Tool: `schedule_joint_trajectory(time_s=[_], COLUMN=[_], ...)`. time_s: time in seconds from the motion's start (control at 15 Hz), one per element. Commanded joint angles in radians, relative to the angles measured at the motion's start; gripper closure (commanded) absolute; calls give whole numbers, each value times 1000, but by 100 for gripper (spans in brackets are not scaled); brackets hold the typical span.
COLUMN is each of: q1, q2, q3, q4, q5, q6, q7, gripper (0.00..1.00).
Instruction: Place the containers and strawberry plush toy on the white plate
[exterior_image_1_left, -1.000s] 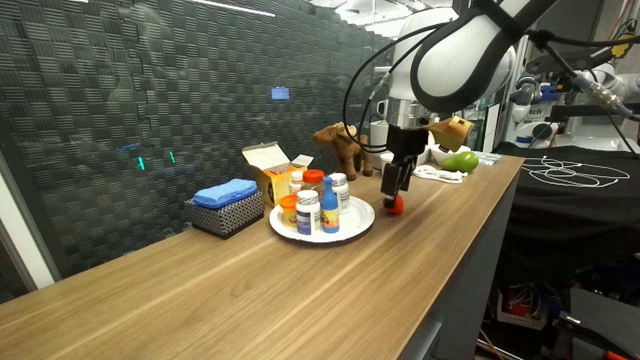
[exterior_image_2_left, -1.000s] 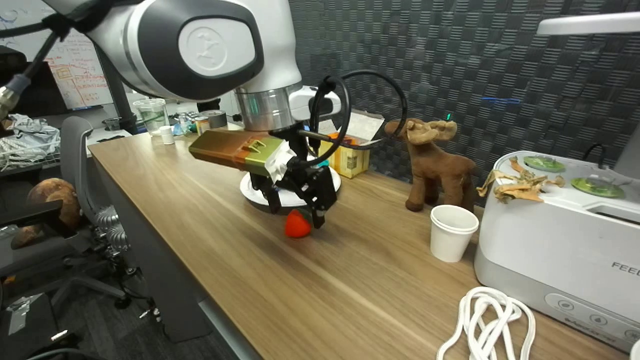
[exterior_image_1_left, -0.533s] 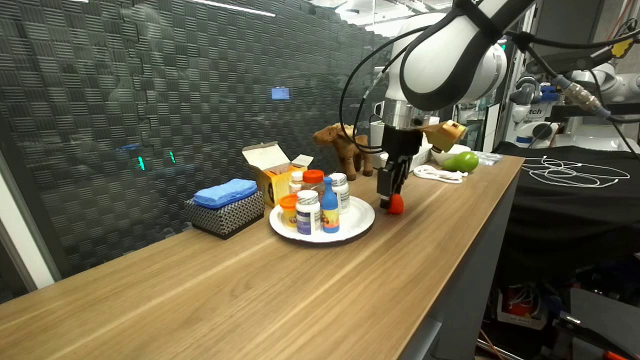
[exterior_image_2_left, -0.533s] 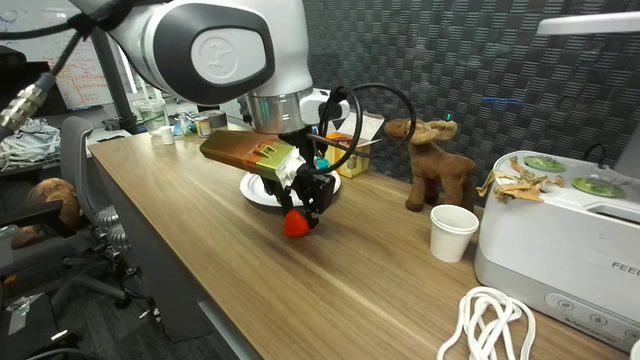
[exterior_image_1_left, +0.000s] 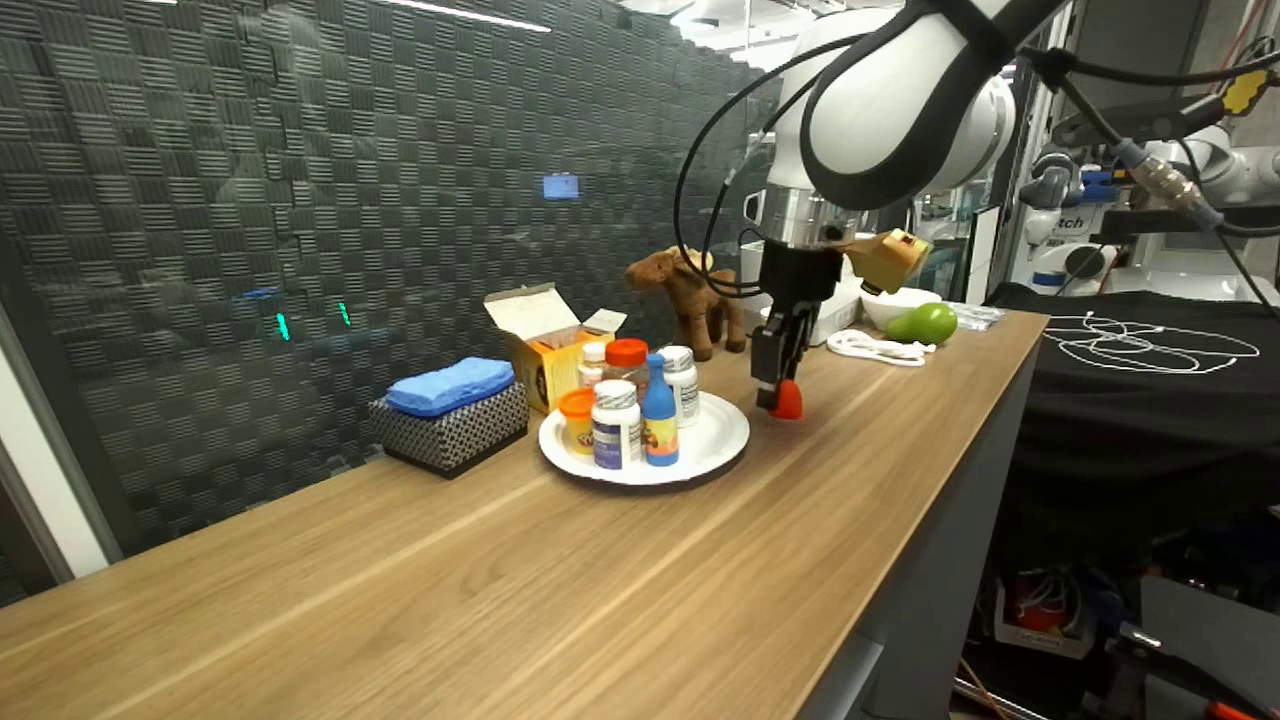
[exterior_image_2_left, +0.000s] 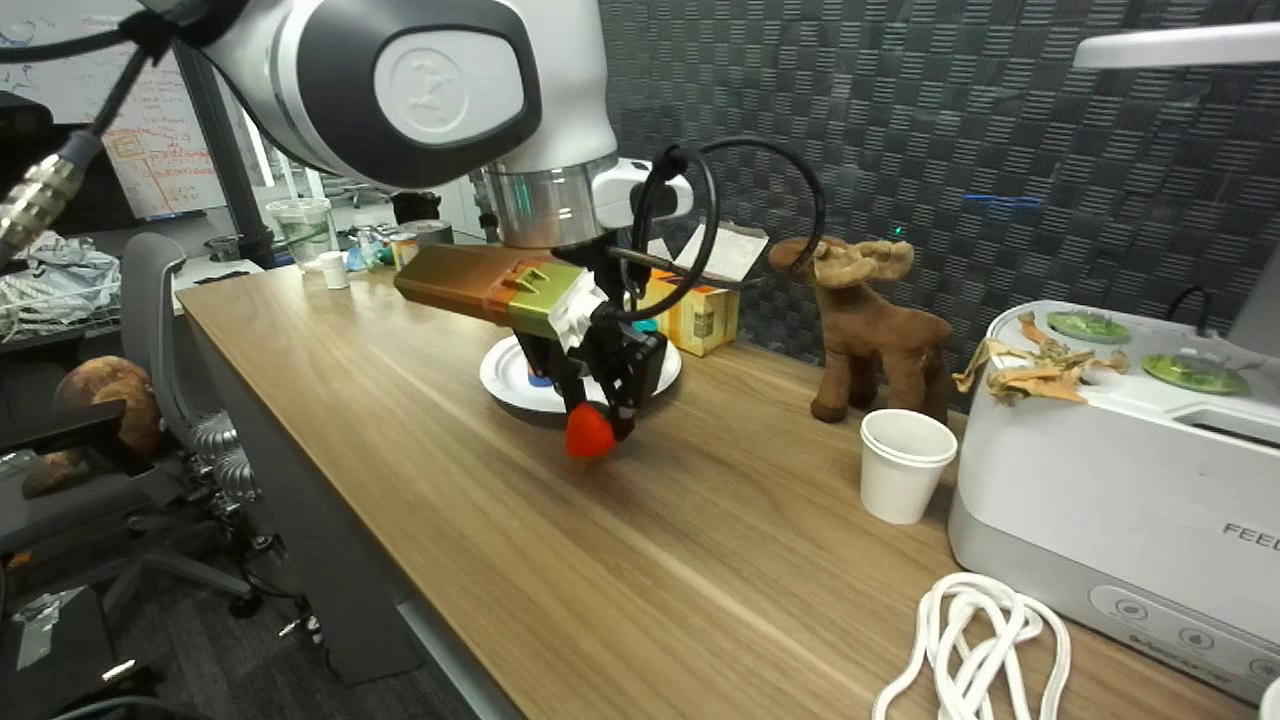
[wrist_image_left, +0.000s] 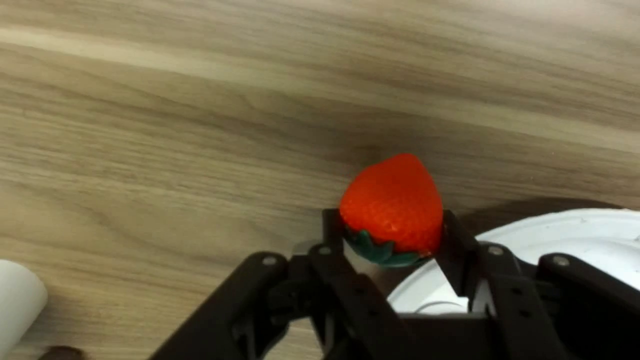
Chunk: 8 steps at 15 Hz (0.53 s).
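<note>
While your gripper (wrist_image_left: 393, 224) holds the strawberry plush toy (exterior_image_2_left: 590, 432) between its fingers (wrist_image_left: 457, 250), set narrow at the toy's width, you have it just beside the white plate (exterior_image_1_left: 715, 440), outside the rim, either touching the wooden counter (exterior_image_1_left: 480, 590) or barely above it; you cannot tell which. In the wrist view, that rim passes behind a finger. You have open wood from the toy across to the counter's long edge (exterior_image_2_left: 350, 500), and a broader stretch past the plate. Opposite that edge, a dark textured wall (exterior_image_1_left: 420, 200) bounds your room.

Upright on the plate, bunched on the part away from your gripper, you face an orange-lidded tub (exterior_image_1_left: 580, 430), a purple-labelled white bottle (exterior_image_1_left: 616, 435), a blue bottle (exterior_image_1_left: 660, 430), a red-capped jar (exterior_image_1_left: 626, 360) and a second white bottle (exterior_image_1_left: 682, 385). A small white-capped bottle (exterior_image_1_left: 592, 366) shows behind them, its base hidden from you. Some of the plate's white surface lies between this group and the toy.

Toward the wall, an open yellow box (exterior_image_1_left: 535, 370) stands close behind the plate, near a patterned box (exterior_image_1_left: 470, 425) with a blue cloth (exterior_image_1_left: 450, 387) on top. Along that same side you have the brown plush animal (exterior_image_2_left: 875, 345), then white paper cups (exterior_image_2_left: 905, 480) and a white appliance (exterior_image_2_left: 1130, 470), with a white cord (exterior_image_1_left: 885, 348) looped on the wood in front of it.
</note>
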Motion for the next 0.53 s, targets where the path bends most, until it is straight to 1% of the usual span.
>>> schedule_joint_trajectory(time_s=[0.0, 0.27, 0.47], q1=[20, 46, 60], q2=[-72, -87, -82], q3=[38, 78, 94], q4=[-16, -9, -4], q5=[14, 75, 109], q6=[-12, -11, -10], q7=[-17, -59, -81], gripper=[76, 76, 76])
